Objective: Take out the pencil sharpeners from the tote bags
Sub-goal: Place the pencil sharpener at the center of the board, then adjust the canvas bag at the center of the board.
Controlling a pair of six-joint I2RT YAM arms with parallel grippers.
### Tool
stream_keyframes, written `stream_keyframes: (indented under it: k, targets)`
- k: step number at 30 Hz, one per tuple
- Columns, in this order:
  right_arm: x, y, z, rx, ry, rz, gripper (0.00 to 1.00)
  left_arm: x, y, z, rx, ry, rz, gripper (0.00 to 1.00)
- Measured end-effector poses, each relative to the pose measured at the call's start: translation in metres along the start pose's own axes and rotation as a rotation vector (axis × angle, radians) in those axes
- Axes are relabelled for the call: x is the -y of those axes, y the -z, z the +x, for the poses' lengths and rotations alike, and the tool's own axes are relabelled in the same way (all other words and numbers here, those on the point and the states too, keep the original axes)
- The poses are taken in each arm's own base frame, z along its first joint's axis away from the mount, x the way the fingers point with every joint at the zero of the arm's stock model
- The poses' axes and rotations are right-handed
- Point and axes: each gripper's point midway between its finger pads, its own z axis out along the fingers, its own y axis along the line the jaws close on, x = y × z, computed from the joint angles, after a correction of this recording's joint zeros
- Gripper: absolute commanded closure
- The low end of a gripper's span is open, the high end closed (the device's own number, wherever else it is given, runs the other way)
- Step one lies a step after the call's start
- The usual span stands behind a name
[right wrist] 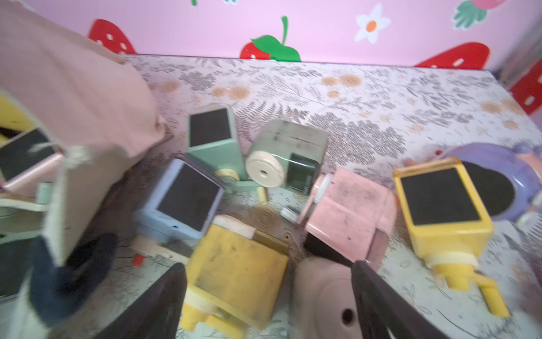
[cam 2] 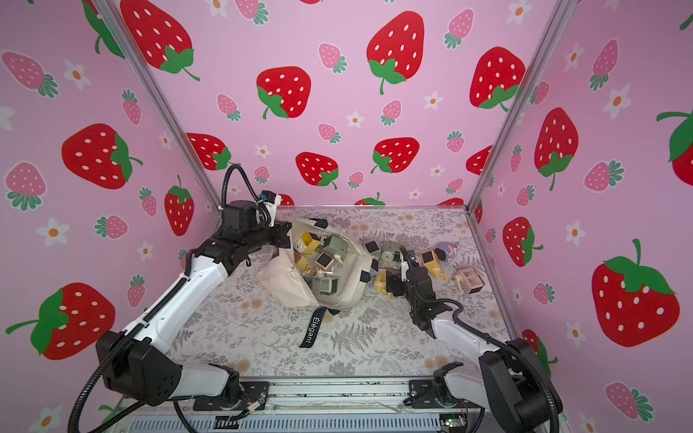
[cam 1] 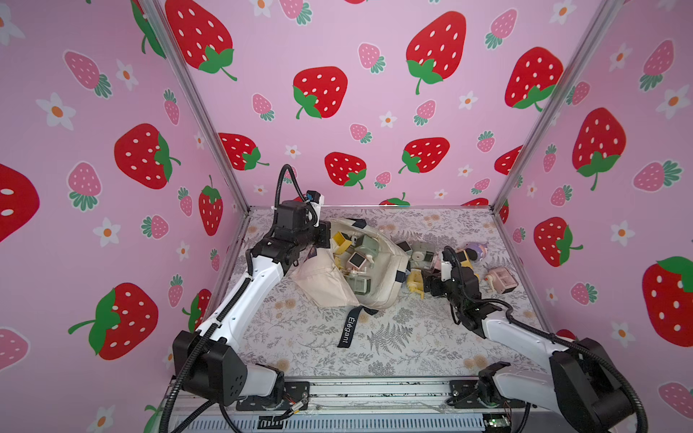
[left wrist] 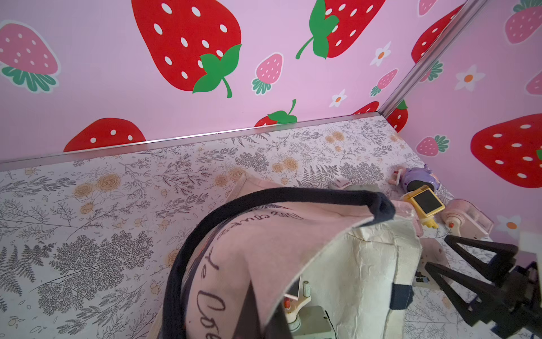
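The tote (cam 1: 375, 296) hides one pinch
Your left gripper (cam 1: 324, 240) pinches its rim; right gripper (right wrist: 268, 265) spread over yellow sharpener (right wrist: 234, 264); open table (cam 1: 393, 337) at 6 o'clock.

Robot test booth, lab-style setup.
Pink strawberry-print walls (cam 1: 337, 45) on metal frame posts (cam 1: 195, 101), floral-papered tabletop (cam 1: 393, 348), two robot arms (cam 1: 243, 296) bolted to front rail (cam 1: 375, 391).

Pink walls (cam 1: 375, 112) printed with strawberries and daisies filling the upper frame; silver corner posts (cam 1: 195, 101); grey fern-patterned tabletop (cam 1: 393, 337) lower centre, evenly lit.
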Motion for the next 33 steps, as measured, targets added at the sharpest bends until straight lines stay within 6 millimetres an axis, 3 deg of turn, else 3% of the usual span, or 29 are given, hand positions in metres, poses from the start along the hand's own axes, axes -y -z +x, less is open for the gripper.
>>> stream_keyframes:
  k: [5,9,19,22,24,27,31,33]
  targets:
    - [-0.050,0.006,-0.011,0.063,0.086,-0.197,0.09,0.000,0.000,0.000,0.000,0.000,0.000,1.00]
    - [-0.075,0.012,-0.018,0.117,0.133,-0.301,0.06,0.000,0.000,0.000,0.000,0.000,0.000,1.00]
    - [-0.073,-0.031,-0.028,0.065,0.148,-0.221,0.04,0.000,0.000,0.000,0.000,0.000,0.000,1.00]
    - [-0.077,-0.049,-0.032,0.048,0.163,-0.214,0.08,0.000,0.000,0.000,0.000,0.000,0.000,1.00]
    - [-0.081,-0.063,-0.034,0.034,0.169,-0.227,0.17,0.000,0.000,0.000,0.000,0.000,-0.001,1.00]
    - [-0.094,-0.077,-0.034,0.017,0.169,-0.281,0.40,-0.001,0.000,0.000,0.000,0.000,-0.004,1.00]
    - [-0.110,-0.080,-0.033,0.005,0.164,-0.369,0.73,-0.001,0.000,0.000,0.000,0.000,-0.006,1.00]
    - [-0.117,-0.077,-0.032,0.002,0.158,-0.410,0.82,-0.001,0.000,0.000,0.000,0.000,-0.006,1.00]
